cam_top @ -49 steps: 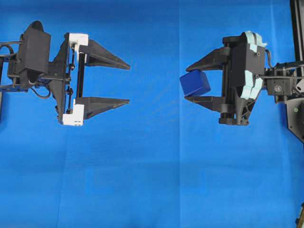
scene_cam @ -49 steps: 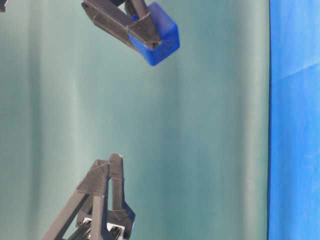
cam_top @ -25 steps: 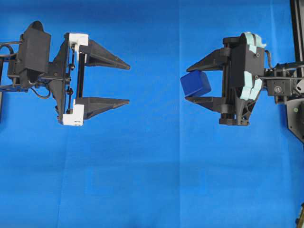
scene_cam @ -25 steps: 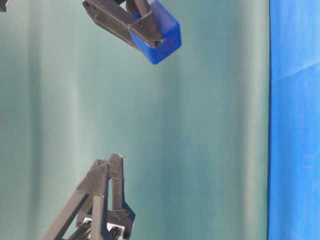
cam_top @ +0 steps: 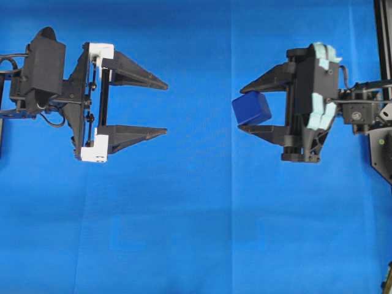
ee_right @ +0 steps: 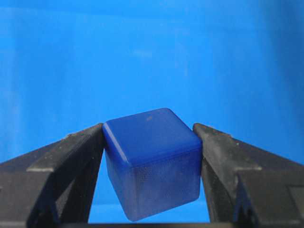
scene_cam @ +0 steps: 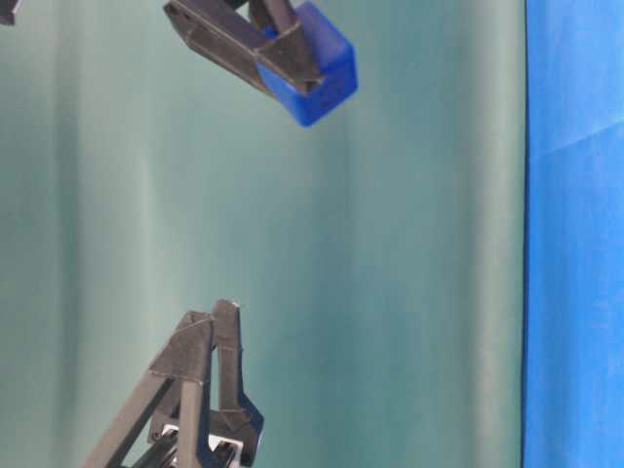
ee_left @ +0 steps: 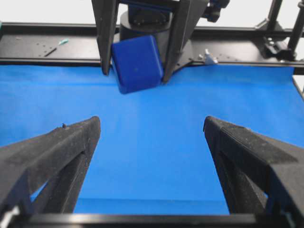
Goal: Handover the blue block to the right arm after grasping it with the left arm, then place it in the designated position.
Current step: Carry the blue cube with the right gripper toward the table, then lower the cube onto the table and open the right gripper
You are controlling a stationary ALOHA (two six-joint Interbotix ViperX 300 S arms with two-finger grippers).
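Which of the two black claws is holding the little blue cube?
The right tool, all black with pale teal patches, grips the small dark-blue cube. The left tool, with white brackets, stands wide open and empty.

Blue block (cam_top: 251, 108) clamped at the right end effector (cam_top: 245, 105), left end effector (cam_top: 165, 105) spread wide and empty.

Seen from above over a blue cloth (cam_top: 184, 233) spread across the table: at left, black pointed fingers (cam_top: 138, 70) on white brackets (cam_top: 100, 51), splayed far apart, tips aimed toward the middle. At right, all-black fingers closed on the dark-blue cube near their tips, cube tilted slightly, pale teal tape patches (cam_top: 324, 55) on the wrist housing behind. Well apart, facing each other across bare cloth. Black frame rail (cam_top: 383, 37) along the right edge.
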